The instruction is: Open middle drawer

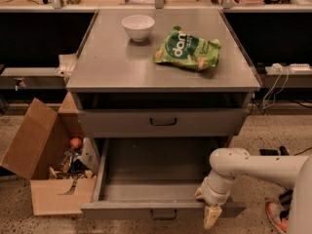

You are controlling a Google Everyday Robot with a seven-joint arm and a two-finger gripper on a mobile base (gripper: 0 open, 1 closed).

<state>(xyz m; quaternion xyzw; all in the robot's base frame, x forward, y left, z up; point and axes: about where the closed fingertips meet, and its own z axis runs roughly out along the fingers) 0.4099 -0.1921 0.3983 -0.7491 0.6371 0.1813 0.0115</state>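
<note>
The middle drawer (122,209) stands pulled well out, with the gripper (205,206) at its front right edge, fingers seemingly spread astride the panel, apparently placed to pull it.

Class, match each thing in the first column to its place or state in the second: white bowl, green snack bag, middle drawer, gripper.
Things:
1. white bowl
2. green snack bag
3. middle drawer
4. gripper

Places or states:
A. pulled out toward the camera
B. on the cabinet top, right of centre
C. at the right end of the open drawer's front
D. on the cabinet top, toward the back, left of centre

Pairs: 1-D, 2-B, 3-A, 4-C
</note>
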